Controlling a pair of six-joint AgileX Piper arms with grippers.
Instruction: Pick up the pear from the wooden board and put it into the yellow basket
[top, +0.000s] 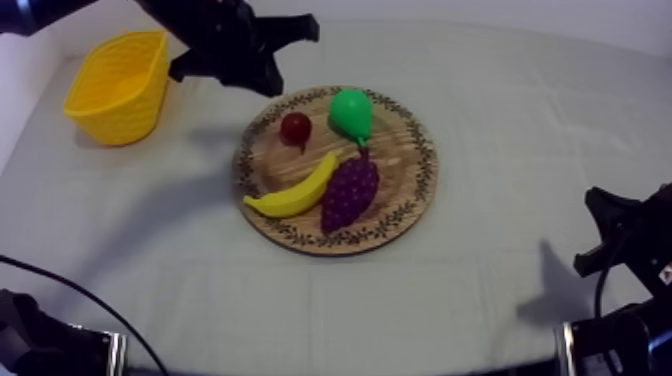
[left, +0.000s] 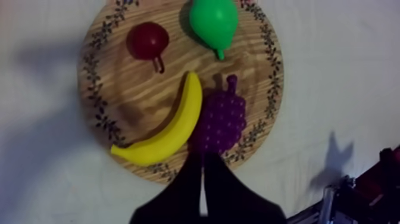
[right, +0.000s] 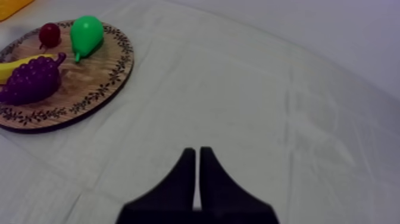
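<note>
Four toy fruits lie on the round wooden board (top: 412, 165) in the middle of the desk (top: 480, 300). The pear (top: 352, 113) is bright green and sits on the far part of the board, close to the patterned rim, with its narrow stalk end pointing toward the bunch of grapes (top: 350, 190). It is not in the yellow basket (top: 120, 85), and nothing grips it. Just beside the pear, but apart from it, rests the small red fruit (top: 295, 127). The banana (top: 295, 190) curves along the near part of the board, right against the grapes.

The basket stands at the far left of the desk, well apart from the board, with no fruit visible inside.

The left arm (top: 225, 45) comes in from the upper left and hangs above the cloth between the basket and the far rim of the board, near the red fruit and the pear. From its own camera, the left jaws are pressed together in a narrow wedge with nothing between them, poised over the board's edge beside the grapes.

The right arm (top: 630, 245) sits low at the right edge of the desk, well away from the board. The right jaws are likewise clenched on nothing, above bare cloth.
</note>
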